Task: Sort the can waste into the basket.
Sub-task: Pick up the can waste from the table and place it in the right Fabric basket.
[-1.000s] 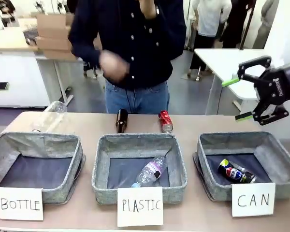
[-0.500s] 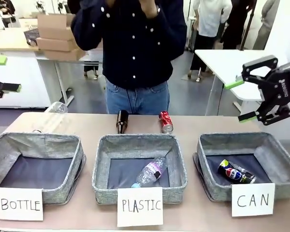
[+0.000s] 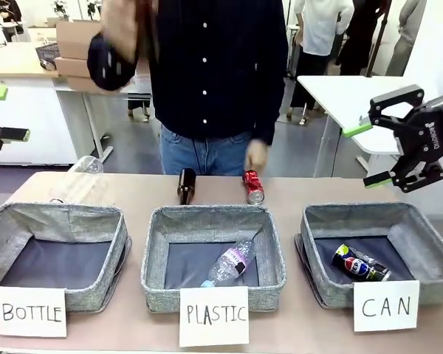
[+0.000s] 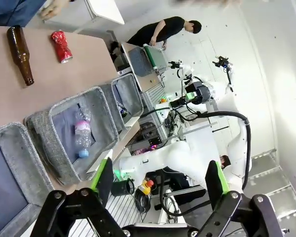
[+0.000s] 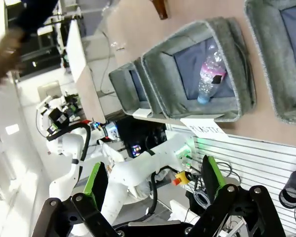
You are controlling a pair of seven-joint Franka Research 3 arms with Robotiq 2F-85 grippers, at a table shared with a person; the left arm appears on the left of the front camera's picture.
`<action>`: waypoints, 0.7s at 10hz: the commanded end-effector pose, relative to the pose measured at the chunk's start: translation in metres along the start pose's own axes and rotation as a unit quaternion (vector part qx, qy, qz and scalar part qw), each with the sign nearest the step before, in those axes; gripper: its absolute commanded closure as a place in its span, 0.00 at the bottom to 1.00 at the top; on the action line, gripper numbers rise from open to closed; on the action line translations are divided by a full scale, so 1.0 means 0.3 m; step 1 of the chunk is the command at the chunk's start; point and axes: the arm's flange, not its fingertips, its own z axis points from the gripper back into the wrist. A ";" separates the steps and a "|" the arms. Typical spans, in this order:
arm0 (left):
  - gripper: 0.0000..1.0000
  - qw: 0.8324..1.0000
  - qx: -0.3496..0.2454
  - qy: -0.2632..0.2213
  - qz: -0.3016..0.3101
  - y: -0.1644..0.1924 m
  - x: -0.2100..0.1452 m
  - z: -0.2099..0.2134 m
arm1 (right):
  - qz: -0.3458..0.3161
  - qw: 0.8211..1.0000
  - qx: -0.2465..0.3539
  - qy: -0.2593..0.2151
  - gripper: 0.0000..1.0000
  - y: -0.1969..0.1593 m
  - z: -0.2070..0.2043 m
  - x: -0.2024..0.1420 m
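Observation:
A red can lies on the table behind the middle basket, with a person's hand just above it. The left wrist view shows the red can too. A silvery, dark blue can lies on the dark floor of the grey basket signed "CAN". My right gripper hangs open and empty above that basket's far right corner. At the far left edge my left gripper is open and empty, high above the table. In its own view the left gripper holds nothing. The right gripper shows open too.
A brown bottle lies beside the red can. The "PLASTIC" basket holds a clear bottle. The "BOTTLE" basket stands at the left, with a clear bottle behind it. A person stands at the far edge.
The person's one hand has come down to just above the red can and the other arm has risen. My left gripper moved slightly further into view at the left edge. The right gripper barely shifted.

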 end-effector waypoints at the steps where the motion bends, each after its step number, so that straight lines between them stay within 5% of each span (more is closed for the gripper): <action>1: 0.03 1.000 -0.003 0.008 -0.008 -0.004 -0.006 0.013 | 0.000 1.000 0.000 0.000 0.00 0.000 0.000 0.000; 2: 0.03 1.000 -0.003 0.008 -0.008 -0.004 -0.006 0.013 | 0.037 0.994 -0.091 -0.050 0.00 0.078 -0.093 0.055; 4: 0.03 1.000 -0.003 0.008 -0.008 -0.004 -0.006 0.013 | 0.117 0.968 -0.214 -0.058 0.00 0.184 -0.333 0.250; 5: 0.03 1.000 -0.003 0.008 -0.008 -0.004 -0.006 0.013 | 0.133 0.942 -0.291 -0.099 0.00 0.206 -0.410 0.319; 6: 0.03 1.000 -0.003 0.008 -0.008 -0.004 -0.006 0.013 | 0.155 0.923 -0.325 -0.136 0.00 0.223 -0.469 0.350; 7: 0.03 1.000 -0.003 0.008 -0.008 -0.004 -0.006 0.013 | 0.161 0.934 -0.293 -0.122 0.00 0.232 -0.485 0.324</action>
